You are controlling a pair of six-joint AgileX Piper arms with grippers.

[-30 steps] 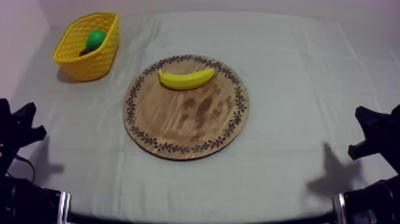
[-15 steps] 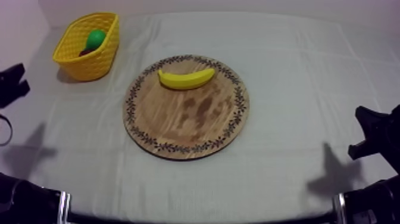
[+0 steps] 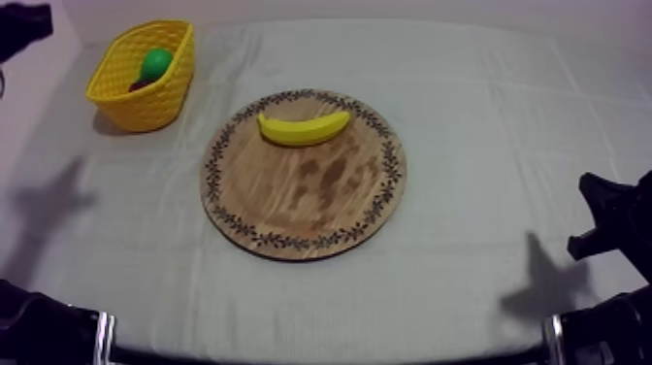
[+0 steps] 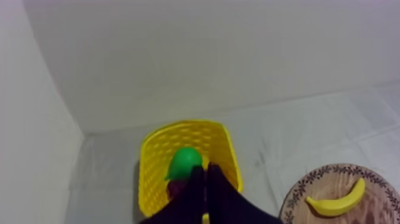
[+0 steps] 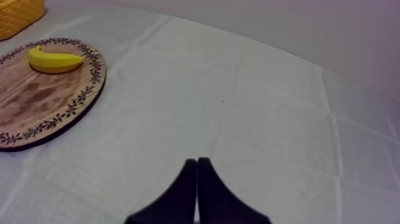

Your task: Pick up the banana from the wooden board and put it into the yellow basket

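A yellow banana (image 3: 303,127) lies on the far part of the round wooden board (image 3: 310,204) at mid-table. The yellow basket (image 3: 146,107) stands at the far left, holding a green pear (image 3: 154,64) and a small red fruit (image 3: 139,85). My left gripper (image 3: 21,24) is high at the far left, left of the basket; in the left wrist view its fingers lie together as a wedge (image 4: 205,171) over the basket (image 4: 156,179) and pear (image 4: 183,162), with the banana (image 4: 336,201) off to the side. My right gripper (image 5: 197,161) is shut on nothing, low at the right side (image 3: 606,218).
The right wrist view looks across bare cloth to the board (image 5: 36,98), the banana (image 5: 55,60) and a corner of the basket (image 5: 21,12). A pale wall rises behind the basket and along the table's left side.
My left arm has risen from the lower left side to the upper left corner, and its shadow has moved along the cloth. The right arm, banana and basket are unchanged.
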